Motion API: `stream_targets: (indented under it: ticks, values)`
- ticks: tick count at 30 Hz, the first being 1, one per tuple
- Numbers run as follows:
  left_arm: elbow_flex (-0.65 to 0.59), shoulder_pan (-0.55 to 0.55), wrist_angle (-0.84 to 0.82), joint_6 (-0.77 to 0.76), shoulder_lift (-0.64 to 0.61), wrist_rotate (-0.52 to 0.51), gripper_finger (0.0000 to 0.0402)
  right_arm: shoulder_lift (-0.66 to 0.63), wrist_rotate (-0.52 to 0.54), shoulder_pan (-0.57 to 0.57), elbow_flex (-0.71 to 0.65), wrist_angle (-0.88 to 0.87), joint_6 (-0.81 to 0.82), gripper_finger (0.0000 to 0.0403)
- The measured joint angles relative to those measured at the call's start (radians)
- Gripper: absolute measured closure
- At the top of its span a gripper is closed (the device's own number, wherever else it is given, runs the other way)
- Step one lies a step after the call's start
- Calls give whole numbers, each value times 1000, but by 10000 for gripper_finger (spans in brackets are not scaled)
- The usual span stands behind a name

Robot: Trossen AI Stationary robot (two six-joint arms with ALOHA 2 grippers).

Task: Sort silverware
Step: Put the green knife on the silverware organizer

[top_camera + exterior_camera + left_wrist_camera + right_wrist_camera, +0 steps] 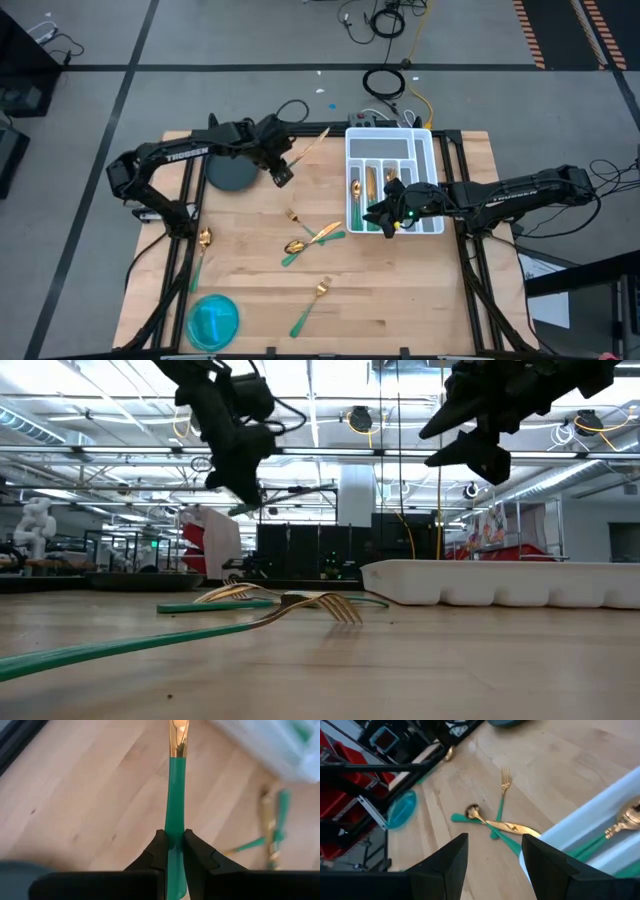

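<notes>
Knife (pixel 176 820) pinched by handle in left gripper (pixel 174 842), blade aimed at tray (pixel 420 150); right gripper (pixel 492 855) open, empty.

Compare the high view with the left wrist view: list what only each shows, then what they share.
Only the high view: the right gripper, open over the white tray, the dark round plate, a blue round dish, a lone fork and a lone spoon on the table.

Only the left wrist view: the fingers clamping the green handle.

Both: the left gripper shut on a gold-headed piece of silverware, and the crossed pile on the wood.
</notes>
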Motion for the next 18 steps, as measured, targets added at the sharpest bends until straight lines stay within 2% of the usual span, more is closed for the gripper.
stream_targets:
  ticks: [5, 11, 18]
  values:
    - [7, -8, 110, -69, -20, 79, 367, -22, 0, 16, 0, 57, -4, 225]
    - [7, -11, 369, -194, -18, 214, 367, -91, 10, 77, 0, 158, -45, 225]
    - [7, -11, 629, -365, -18, 293, 367, -214, 163, 158, 0, 183, -91, 225]
